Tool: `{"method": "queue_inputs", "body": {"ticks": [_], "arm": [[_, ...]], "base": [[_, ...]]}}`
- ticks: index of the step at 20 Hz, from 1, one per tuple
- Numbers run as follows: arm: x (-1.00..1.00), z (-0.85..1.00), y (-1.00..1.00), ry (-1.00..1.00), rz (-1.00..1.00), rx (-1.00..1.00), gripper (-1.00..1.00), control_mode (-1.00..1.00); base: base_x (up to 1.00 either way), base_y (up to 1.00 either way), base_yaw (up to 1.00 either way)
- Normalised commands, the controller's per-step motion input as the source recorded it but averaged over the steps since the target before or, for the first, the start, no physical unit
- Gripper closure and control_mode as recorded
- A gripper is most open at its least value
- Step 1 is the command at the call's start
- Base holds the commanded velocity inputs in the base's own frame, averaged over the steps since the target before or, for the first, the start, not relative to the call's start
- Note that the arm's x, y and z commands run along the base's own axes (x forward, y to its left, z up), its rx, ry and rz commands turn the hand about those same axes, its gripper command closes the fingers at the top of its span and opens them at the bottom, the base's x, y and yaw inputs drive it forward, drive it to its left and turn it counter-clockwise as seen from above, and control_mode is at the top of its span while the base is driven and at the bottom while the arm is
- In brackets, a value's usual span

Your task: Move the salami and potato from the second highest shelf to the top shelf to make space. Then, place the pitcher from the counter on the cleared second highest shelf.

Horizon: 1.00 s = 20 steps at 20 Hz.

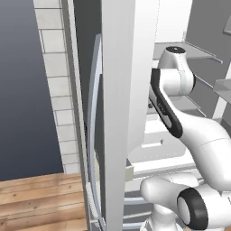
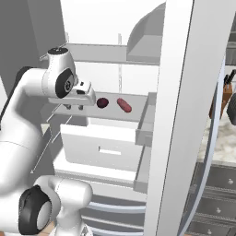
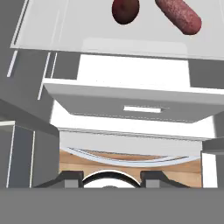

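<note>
— Right base view first: where's the salami [image 2: 124, 105]?

— Lying flat on the second highest shelf [image 2: 110, 113] in the open fridge, just beside a darker, rounder lump, which I take for the potato [image 2: 102, 102]. The two sit close but apart. From this side the salami's long axis runs slantwise, its far end toward the back of the shelf and its near end toward the front edge and the door side.

— And from the hand view?

— The same slant: the salami [image 3: 179, 15] crosses the upper right corner, the potato [image 3: 125, 10] to its left, both seen on the shelf [image 3: 109, 43] panel.

— What about the gripper?

— The gripper [image 2: 73, 107] hangs in front of the shelf, toward the left, pointing downward, fingers short and dark beneath the hand. They stand apart by a moderate gap with nothing between them; it holds nothing and touches nothing I can see.

— So the salami relative to it?

— Off to the gripper's side, past the potato, which lies between them. Below the shelf is a white drawer [image 2: 103, 150], pulled partly forward.
</note>
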Motion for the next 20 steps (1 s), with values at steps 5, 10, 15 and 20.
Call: {"method": "queue_inputs", "body": {"ticks": [5,10,15,20], "arm": [[-0.08,-0.03,0.0,-0.17,-0.04,0.0,-1.0,-1.0],[0.0,-0.25,-0.1,-0.27,-0.06,0.0,-1.0,-1.0],[0.01,-0.35,-0.1,-0.22,-0.01,0.0,-1.0,-1.0],[0.31,-0.1,-0.15,-0.02,0.02,0.01,-1.0,-1.0]], "base": [[0.0,0.0,0.0],[0.0,0.0,0.0],[0.0,0.0,0.0],[0.0,0.0,0.0]]}}
